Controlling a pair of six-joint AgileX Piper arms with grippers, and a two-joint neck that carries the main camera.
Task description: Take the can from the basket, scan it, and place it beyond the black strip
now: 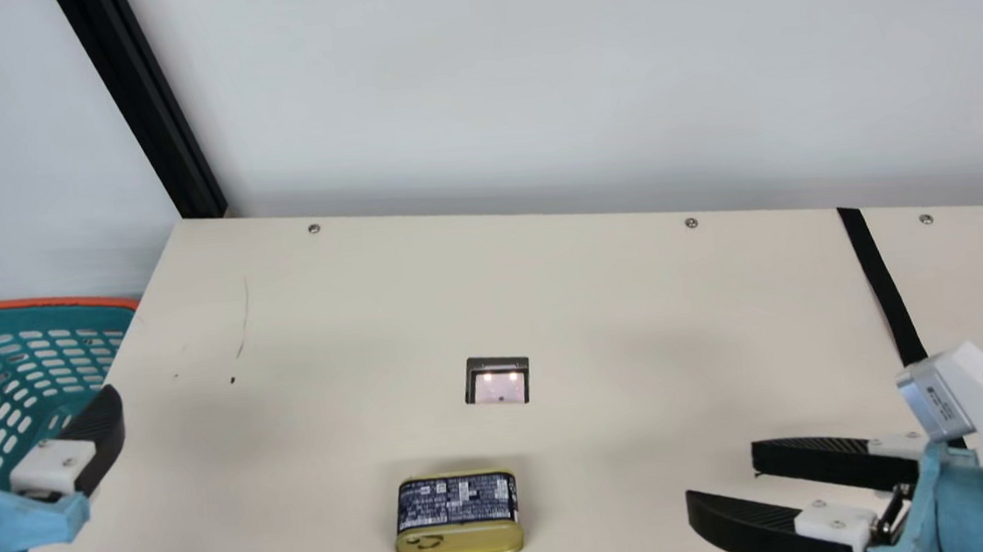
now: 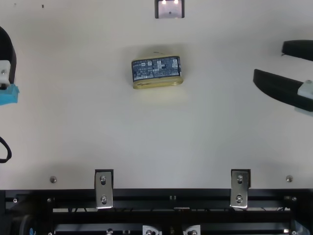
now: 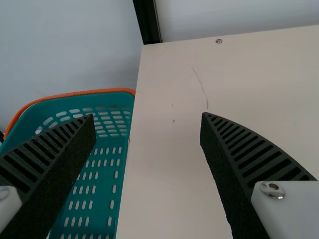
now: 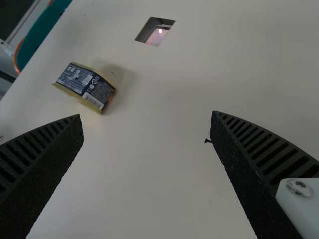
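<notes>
Basket [image 1: 56, 318], teal with slotted walls and an orange rim, stands off the left end of our table [image 1: 353, 304]; our left gripper [image 1: 47, 390] partly hides its inside from us, so we cannot tell everything it holds. That pincer is spread wide, one finger seen against the basket and the other against the tabletop. The can [image 1: 458, 515], a rounded rectangular tin in gold metal with a dark blue printed label, lies on the bare table, on our side of the small lit scanner window [image 1: 498, 383] and a touch to its left. Our right gripper [image 1: 719, 476] is wide too, with nothing between its fingers, and its tips point leftward, toward the can. We see the can to the left of those tips, about level with them and well apart; from our left gripper it sits to the right and closer to us, also well apart. It rests on a broad labelled side, another printed side facing up and a gold end turned toward us. Its long axis runs left to right across our front, slightly slanted in the top view, the right end a little farther off. The black strip [image 1: 884, 284] runs farther right, so we have the can on the scanner's side of it.
</notes>
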